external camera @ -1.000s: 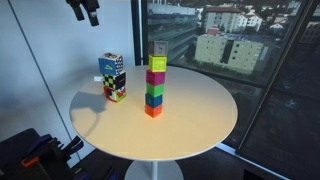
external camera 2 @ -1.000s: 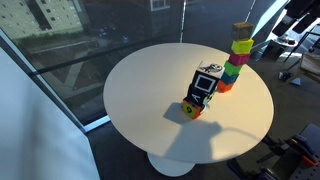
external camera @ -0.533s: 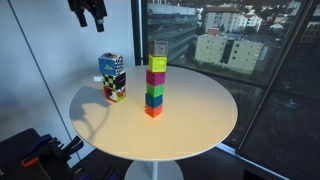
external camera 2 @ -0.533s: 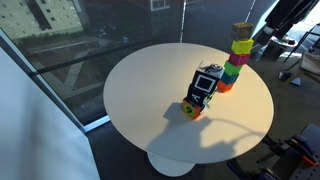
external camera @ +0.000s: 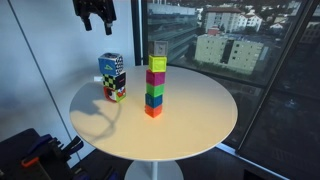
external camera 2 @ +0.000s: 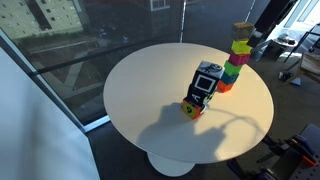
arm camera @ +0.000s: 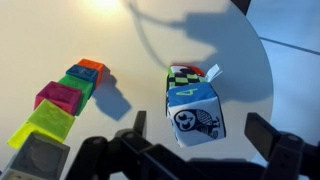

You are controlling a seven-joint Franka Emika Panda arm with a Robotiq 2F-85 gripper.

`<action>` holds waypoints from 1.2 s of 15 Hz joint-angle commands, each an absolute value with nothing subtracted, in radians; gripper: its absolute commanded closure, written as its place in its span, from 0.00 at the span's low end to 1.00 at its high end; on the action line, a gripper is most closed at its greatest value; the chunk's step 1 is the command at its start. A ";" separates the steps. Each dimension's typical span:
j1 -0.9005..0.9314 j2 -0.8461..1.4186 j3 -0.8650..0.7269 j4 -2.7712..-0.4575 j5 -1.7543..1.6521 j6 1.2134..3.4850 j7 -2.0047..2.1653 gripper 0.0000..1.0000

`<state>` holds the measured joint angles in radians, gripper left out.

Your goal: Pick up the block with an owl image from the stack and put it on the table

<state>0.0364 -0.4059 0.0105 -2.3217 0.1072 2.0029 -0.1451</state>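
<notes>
owl face on stack (arm camera: 195,100) seen in wrist view, below spread, empty jaws | coloured tower (arm camera: 60,100) off to jaws' side, apart from stack on tabletop (arm camera: 60,30)

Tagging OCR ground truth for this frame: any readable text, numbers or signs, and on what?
"4": apparently a single digit on the teal face of the top block of the stack, seen in the wrist view; faint, so not certain.
Owl face beside it: a picture only, no words.
Tower of plain cubes: no print visible.
In the first exterior view, the stack's printing is too small to read; in the second, apparently a "9" on the bottom block and an "A" on the block above it.
</notes>
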 commanded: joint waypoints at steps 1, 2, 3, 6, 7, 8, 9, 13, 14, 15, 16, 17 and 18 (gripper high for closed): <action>0.040 -0.359 0.007 -2.267 0.070 1.999 -0.164 0.00; 0.039 -0.353 0.009 -2.261 0.060 2.002 -0.163 0.00; 0.038 -0.348 0.010 -2.258 0.050 2.007 -0.160 0.00; 0.039 -0.343 0.005 -2.248 0.045 2.000 -0.165 0.00; 0.041 -0.358 0.007 -2.279 0.059 2.010 -0.150 0.00; 0.041 -0.356 0.007 -2.276 0.059 2.010 -0.150 0.00; 0.041 -0.356 0.007 -2.275 0.059 2.010 -0.150 0.00; 0.041 -0.356 0.006 -2.274 0.059 2.010 -0.150 0.00; 0.041 -0.356 0.006 -2.274 0.059 2.010 -0.150 0.00; 0.042 -0.350 0.011 -2.273 0.055 2.009 -0.141 0.00; 0.043 -0.347 0.014 -2.275 0.055 2.012 -0.136 0.00; 0.044 -0.342 0.017 -2.275 0.056 2.012 -0.132 0.00; 0.046 -0.337 0.021 -2.275 0.055 2.014 -0.129 0.00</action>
<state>0.0370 -0.3495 0.0142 -2.2803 0.0607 2.0132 -0.1491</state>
